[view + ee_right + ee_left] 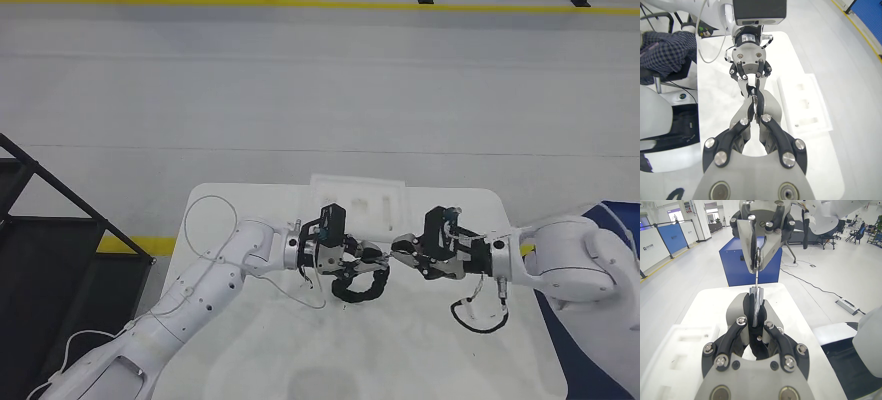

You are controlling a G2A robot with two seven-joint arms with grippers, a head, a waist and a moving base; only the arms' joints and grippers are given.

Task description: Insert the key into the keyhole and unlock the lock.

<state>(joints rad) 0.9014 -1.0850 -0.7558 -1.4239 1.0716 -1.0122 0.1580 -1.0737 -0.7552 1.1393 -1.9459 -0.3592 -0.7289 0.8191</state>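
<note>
While the right gripper pinches the key tight by its head, points the thin blade straight at the lock. Tip right at the keyhole, touching or just inside. Lined up end to end with the lock, squeezed tight in the left gripper; push straight in, then turn.

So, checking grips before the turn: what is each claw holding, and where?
Left claw clamps the chrome cylindrical lock around its barrel; right claw pinches the small silver metal key by its head.
</note>
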